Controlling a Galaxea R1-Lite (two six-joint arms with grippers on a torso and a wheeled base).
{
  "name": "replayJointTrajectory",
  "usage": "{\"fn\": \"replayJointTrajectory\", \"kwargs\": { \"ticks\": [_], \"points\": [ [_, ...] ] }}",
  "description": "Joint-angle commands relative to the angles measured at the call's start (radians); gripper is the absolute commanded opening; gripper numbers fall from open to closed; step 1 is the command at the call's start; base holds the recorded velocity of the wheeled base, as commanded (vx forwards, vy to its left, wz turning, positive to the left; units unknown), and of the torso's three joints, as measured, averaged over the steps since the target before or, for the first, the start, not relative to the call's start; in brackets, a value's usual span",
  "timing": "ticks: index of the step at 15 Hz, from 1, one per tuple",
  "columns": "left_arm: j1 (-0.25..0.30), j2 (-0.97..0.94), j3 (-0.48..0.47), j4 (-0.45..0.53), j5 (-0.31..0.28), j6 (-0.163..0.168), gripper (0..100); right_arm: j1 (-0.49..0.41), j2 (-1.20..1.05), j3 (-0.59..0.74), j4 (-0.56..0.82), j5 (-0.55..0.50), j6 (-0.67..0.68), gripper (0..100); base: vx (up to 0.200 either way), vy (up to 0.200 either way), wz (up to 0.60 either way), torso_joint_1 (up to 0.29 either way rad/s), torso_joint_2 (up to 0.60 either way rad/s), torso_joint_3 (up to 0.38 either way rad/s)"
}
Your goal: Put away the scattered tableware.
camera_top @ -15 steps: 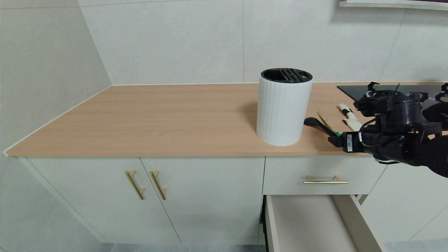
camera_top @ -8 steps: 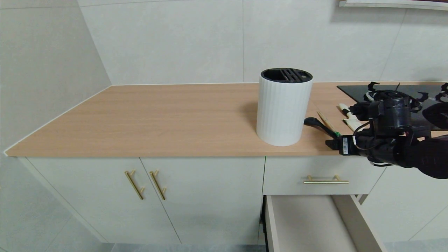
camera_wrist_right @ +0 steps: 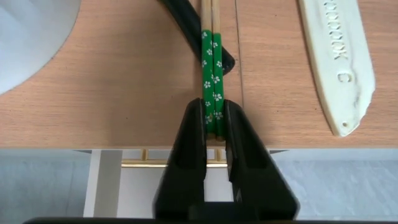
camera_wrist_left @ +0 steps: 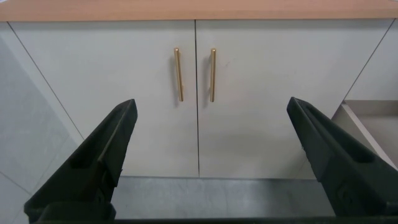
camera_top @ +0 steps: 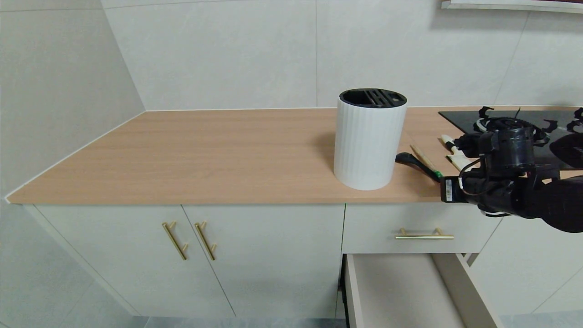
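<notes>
A pair of wooden chopsticks [camera_wrist_right: 211, 50] with green flowered ends lies on the wooden counter [camera_top: 227, 155], its green ends at the front edge. My right gripper [camera_wrist_right: 215, 121] is shut on those green ends; in the head view it [camera_top: 442, 182] sits at the counter's front edge, right of the white ribbed utensil holder [camera_top: 369, 139]. A black utensil handle [camera_wrist_right: 186, 31] lies beside the chopsticks [camera_top: 424, 159], and a white knife [camera_wrist_right: 339, 62] lies farther right. My left gripper [camera_wrist_left: 211, 155] hangs open in front of the cupboard doors, holding nothing.
A black cooktop [camera_top: 501, 119] lies at the counter's back right. Below the right gripper a drawer [camera_top: 410, 291] stands pulled open. Two cupboard doors with gold handles [camera_wrist_left: 194, 74] are shut. The counter's left half is bare wood.
The right gripper closed on the chopsticks, while the arm barely moved. The chopsticks have barely shifted.
</notes>
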Motion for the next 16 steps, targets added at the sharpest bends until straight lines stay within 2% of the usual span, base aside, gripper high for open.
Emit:
{"fn": "replayJointTrajectory", "kwargs": {
  "ticks": [1,4,6,11,12,13,14,16],
  "points": [
    [0.0,0.002,0.0,0.0,0.0,0.0,100,0.001,-0.011,0.002,-0.001,-0.003,0.0,0,0.0,0.0,0.0,0.0,0.0,0.0],
    [0.0,0.002,0.0,0.0,0.0,0.0,100,-0.013,-0.074,0.009,0.013,-0.003,0.0,0,0.0,0.0,0.0,0.0,0.0,0.0],
    [0.0,0.002,0.0,0.0,0.0,0.0,100,-0.034,-0.187,0.028,0.072,-0.003,0.001,0,0.0,0.0,0.0,0.0,0.0,0.0],
    [0.0,0.002,0.0,0.0,0.0,0.001,100,-0.025,-0.529,0.029,0.466,0.054,0.063,0,0.0,0.0,0.0,0.0,0.0,0.0],
    [0.0,0.002,0.0,0.0,0.0,0.0,100,-0.025,-0.546,0.029,0.5,0.062,0.063,0,0.0,0.0,0.0,0.0,0.0,0.0],
    [0.0,0.002,0.0,0.0,0.0,0.0,100,-0.025,-0.6,0.008,0.645,0.115,0.061,0,0.0,0.0,0.0,0.0,0.0,0.0],
    [0.0,0.002,0.0,0.0,0.0,0.0,100,-0.027,-0.628,-0.003,0.711,0.158,0.057,0,0.0,0.0,0.0,0.0,0.0,0.0],
    [0.0,0.002,0.0,0.0,0.0,0.0,100,-0.027,-0.701,0.003,0.753,0.25,-0.002,0,0.0,0.0,0.0,0.0,0.0,0.0]
  ]
}}
